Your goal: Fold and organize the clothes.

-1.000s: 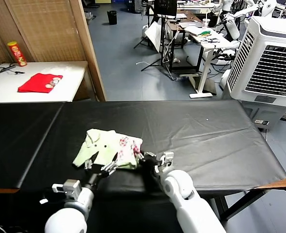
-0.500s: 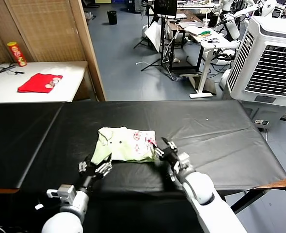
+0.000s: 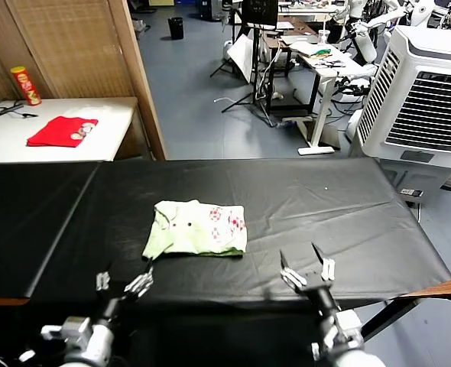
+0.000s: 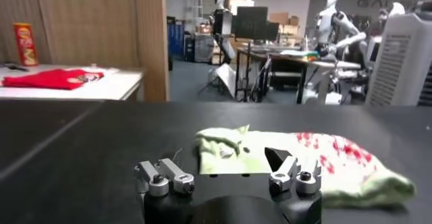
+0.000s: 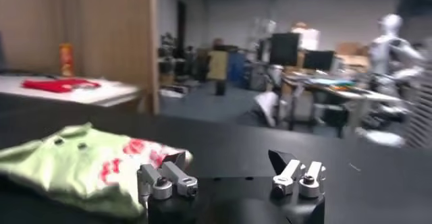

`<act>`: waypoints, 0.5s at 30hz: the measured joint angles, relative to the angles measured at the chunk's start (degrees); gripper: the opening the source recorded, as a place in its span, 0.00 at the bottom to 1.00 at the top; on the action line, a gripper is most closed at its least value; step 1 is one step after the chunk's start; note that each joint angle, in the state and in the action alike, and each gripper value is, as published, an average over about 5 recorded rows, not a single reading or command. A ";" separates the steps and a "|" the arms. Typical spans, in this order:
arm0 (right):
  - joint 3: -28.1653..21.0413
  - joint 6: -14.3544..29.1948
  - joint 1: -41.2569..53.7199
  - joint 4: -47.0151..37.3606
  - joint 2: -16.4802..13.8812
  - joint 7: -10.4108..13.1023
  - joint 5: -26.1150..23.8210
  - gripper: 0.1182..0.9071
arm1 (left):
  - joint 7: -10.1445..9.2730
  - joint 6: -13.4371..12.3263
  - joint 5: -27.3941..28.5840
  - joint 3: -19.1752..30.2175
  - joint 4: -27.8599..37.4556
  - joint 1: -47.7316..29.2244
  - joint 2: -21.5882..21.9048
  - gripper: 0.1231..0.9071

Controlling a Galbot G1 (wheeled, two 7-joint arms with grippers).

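Note:
The clothes are one pale green shirt [image 3: 196, 228] lying folded into a compact bundle on the black table [image 3: 325, 206], collar and buttons to the left, red floral print to the right. It also fills the middle of the left wrist view as the shirt [image 4: 297, 161] and lies beside the right wrist's jaws as the shirt [image 5: 81, 164]. My left gripper [image 3: 123, 281] hangs open near the table's front edge, short of the shirt's left corner. My right gripper [image 3: 308, 271] stands open at the front edge, to the right of the shirt and apart from it.
A white side table [image 3: 103, 134] at the back left carries a small red cloth [image 3: 62, 130] and a tall can [image 3: 27, 84]. A wooden partition [image 3: 137, 76] stands behind. A large white air cooler [image 3: 428, 99] stands off the table's right end.
My right gripper has let go of the shirt, opened and drawn back toward the front edge. The left gripper has also pulled back. The shirt slid right, then stayed folded.

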 joint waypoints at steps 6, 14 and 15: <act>2.77 0.68 -12.24 6.22 0.77 4.82 -2.60 0.86 | -1.01 -2.45 1.41 -2.45 -2.94 8.48 0.64 0.86; 5.49 -2.91 -22.41 11.59 1.05 7.22 -1.03 0.86 | -1.03 -2.65 0.22 -4.19 -4.98 16.55 0.67 0.86; 5.63 -3.19 -22.95 11.85 1.05 7.25 -0.95 0.86 | -1.05 -2.49 0.06 -4.31 -5.23 17.15 0.68 0.86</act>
